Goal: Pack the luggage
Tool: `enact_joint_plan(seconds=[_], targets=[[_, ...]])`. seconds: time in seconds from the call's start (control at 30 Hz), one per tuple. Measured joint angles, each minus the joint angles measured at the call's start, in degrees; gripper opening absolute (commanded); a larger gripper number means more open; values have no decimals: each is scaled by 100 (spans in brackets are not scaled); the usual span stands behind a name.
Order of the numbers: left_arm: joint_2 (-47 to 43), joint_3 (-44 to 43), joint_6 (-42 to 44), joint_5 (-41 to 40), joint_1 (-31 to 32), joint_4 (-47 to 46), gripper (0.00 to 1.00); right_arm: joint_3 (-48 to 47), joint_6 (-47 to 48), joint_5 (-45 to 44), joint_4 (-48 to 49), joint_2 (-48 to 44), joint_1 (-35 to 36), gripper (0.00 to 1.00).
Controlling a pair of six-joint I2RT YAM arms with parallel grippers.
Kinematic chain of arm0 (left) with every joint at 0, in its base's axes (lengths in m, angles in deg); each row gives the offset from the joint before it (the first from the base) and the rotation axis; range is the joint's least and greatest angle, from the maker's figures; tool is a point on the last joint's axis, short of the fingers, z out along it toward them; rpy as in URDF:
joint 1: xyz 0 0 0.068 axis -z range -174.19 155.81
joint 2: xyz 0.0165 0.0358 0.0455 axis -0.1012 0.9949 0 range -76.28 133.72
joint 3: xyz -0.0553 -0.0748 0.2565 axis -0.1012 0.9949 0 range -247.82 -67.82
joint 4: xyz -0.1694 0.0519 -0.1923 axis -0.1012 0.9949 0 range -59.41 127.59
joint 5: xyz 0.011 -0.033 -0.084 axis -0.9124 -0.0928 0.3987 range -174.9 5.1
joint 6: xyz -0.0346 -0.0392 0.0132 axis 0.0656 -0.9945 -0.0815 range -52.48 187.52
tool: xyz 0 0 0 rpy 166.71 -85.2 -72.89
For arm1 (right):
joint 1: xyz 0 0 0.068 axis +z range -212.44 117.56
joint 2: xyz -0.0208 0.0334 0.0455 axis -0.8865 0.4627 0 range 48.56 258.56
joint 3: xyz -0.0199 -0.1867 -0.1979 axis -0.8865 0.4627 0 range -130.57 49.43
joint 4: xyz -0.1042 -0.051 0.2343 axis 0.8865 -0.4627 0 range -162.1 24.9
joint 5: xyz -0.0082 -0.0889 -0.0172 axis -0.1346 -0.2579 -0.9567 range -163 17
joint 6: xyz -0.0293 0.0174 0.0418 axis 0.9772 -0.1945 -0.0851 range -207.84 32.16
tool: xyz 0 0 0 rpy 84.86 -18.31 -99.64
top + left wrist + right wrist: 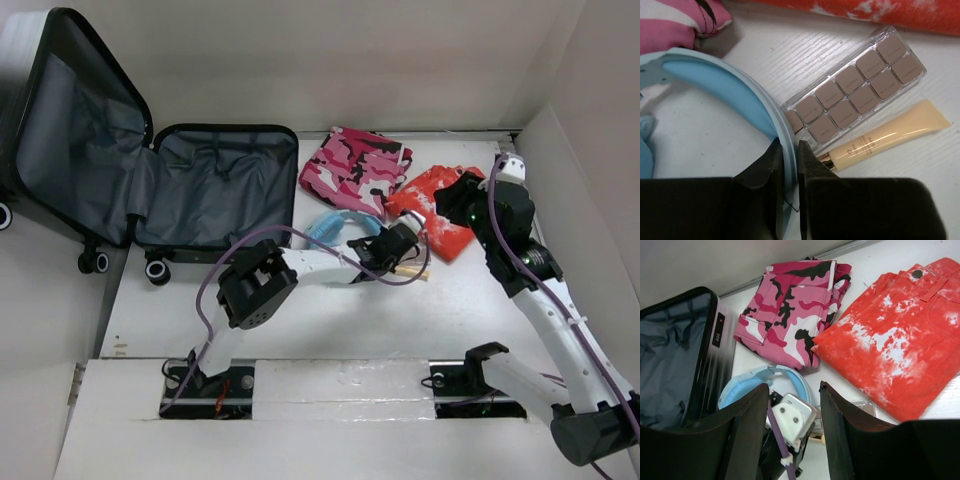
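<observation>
I see bright, even overhead light: the white table nearly washes out, the luggage interior stays murky, and shadows are soft. The left wrist view's lower edge looks slightly unfocused, I think.

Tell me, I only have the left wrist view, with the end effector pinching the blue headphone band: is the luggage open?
Observer: Yes. The luggage lies open left of the headphones, grey lining showing.
Operator: And the right arm?
Observer: The right end effector hangs open above the table, holding nothing.
Operator: Any clothes out?
Observer: Two folded items: a pink camouflage garment beside an orange-and-white one.
</observation>
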Motion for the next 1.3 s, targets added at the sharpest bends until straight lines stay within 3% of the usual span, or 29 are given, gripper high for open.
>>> enact_joint_plan(seconds=[0.33, 0.63, 0.77, 0.87, 0.97, 1.2, 1.23, 1.3], targets=[[-400, 76, -166, 87, -22, 221, 0, 22, 4, 31, -2, -164, -35, 52], [-3305, -13, -216, -490, -87, 267, 0, 22, 4, 297, 17, -168, -66, 52], [-3862, -262, -179, -1062, -852, 46, 0, 22, 7, 474, 22, -168, -66, 52], [-3744, -262, -317, -1414, -1818, 94, 0, 22, 4, 640, 28, -168, -66, 52], [-3082, -293, -535, -1757, -2752, 328, 0, 35, 4, 809, 63, -168, -66, 52], [-1180, -474, -953, -2059, -3919, 1244, 0, 632, 24, 986, 214, -208, 37, 47], [-1034, -474, -992, -2063, -3993, 1333, 22, 761, 24, 988, 221, -219, 87, 47], [-857, -490, -1010, -2122, -4070, 1552, 44, 1021, 17, 988, 229, -251, 197, 47]])
